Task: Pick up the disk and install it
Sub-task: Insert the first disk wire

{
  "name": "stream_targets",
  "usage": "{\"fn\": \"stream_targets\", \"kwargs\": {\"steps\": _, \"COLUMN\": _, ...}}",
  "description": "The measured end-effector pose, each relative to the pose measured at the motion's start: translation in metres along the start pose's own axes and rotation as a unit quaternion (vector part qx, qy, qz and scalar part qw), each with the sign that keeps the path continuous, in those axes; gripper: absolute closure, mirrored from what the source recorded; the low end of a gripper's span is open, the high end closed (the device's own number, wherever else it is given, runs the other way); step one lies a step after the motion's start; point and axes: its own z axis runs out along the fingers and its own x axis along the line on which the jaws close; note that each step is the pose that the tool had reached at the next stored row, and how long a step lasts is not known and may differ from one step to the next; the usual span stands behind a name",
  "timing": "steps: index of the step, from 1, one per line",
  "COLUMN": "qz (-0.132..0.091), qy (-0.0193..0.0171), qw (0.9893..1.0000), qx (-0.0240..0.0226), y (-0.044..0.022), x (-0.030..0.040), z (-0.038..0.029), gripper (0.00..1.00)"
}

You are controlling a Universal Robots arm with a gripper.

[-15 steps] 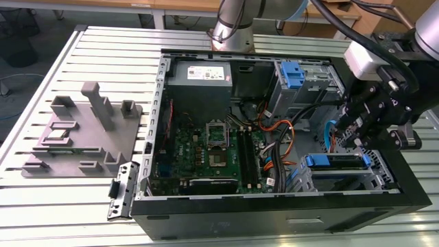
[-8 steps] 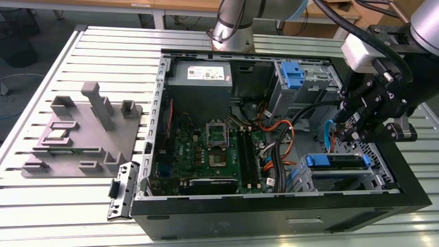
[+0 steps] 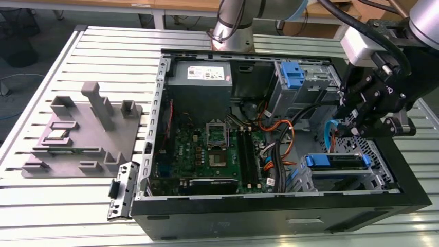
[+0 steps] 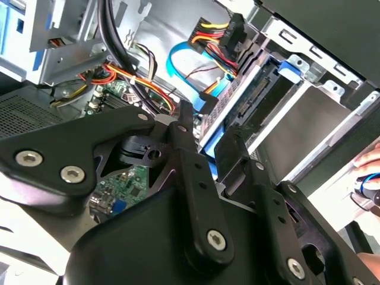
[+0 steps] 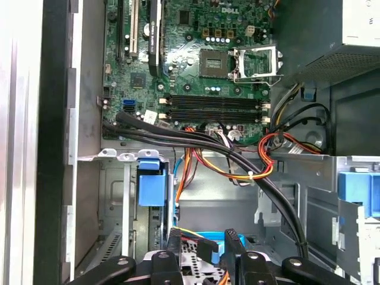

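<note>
The disk (image 3: pixel 334 161) lies flat in the drive cage at the front right corner of the open computer case (image 3: pixel 274 208), dark with blue rails at both ends. In the second wrist view its connector edge (image 4: pixel 252 101) faces the cables. Its blue end tab (image 5: pixel 150 183) shows in the first wrist view. My gripper (image 3: pixel 353 131) hangs just above the case's right side, a little behind the disk. Its black fingers (image 5: pixel 176 240) stand apart, open, and hold nothing. Blue and orange cables lie beyond my gripper (image 4: pixel 208 139) in the second wrist view.
A grey power-supply box (image 3: pixel 201 76) sits at the case's back. A lone blue latch (image 3: pixel 291 74) sits on the upper bay. The motherboard (image 3: pixel 205 149) fills the left part of the floor, with cable bundles (image 5: pixel 237 157) across it. A grey fixture (image 3: pixel 82 128) stands on the table. A hand (image 4: pixel 369 160) shows at one edge.
</note>
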Motion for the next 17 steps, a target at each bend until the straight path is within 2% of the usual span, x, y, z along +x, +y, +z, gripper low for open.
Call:
{"fn": "stream_targets", "kwargs": {"steps": 3, "qz": 0.0, "qy": 0.0, "qw": 1.0, "qx": 0.0, "y": -0.0014, "x": -0.003, "z": 0.0011, "gripper": 0.58}}
{"fn": "stream_targets", "kwargs": {"steps": 8, "qz": 0.0, "qy": 0.0, "qw": 1.0, "qx": 0.0, "y": -0.0077, "x": -0.0046, "z": 0.0042, "gripper": 0.58}}
{"fn": "stream_targets", "kwargs": {"steps": 13, "qz": 0.0, "qy": 0.0, "qw": 1.0, "qx": 0.0, "y": -0.0087, "x": -0.0038, "z": 0.0129, "gripper": 0.58}}
{"fn": "stream_targets", "kwargs": {"steps": 17, "qz": 0.0, "qy": 0.0012, "qw": 1.0, "qx": 0.0, "y": -0.0087, "x": -0.0036, "z": 0.0141, "gripper": 0.58}}
